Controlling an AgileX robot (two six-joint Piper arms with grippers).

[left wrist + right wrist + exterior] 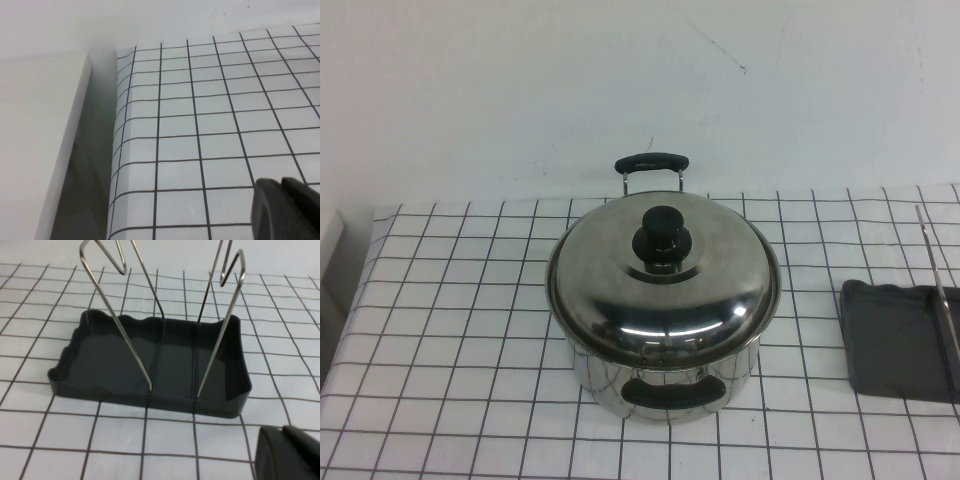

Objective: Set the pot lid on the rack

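Note:
The pot lid [663,285], shiny domed steel with a black knob [662,236], sits on the steel pot [665,385] in the middle of the checked table. The rack [898,340], a dark grey tray with upright wire rods, stands at the right edge of the high view, apart from the pot. It fills the right wrist view [150,365], empty. My right gripper [282,430] is shut and empty, just short of the rack's near corner. My left gripper [281,182] is shut and empty over bare table near its left edge. Neither gripper shows in the high view.
The pot has two black handles, one at the back [652,163] and one at the front [674,392]. The checked cloth's left edge [116,165] drops beside a white board [35,150]. A white wall stands behind the table.

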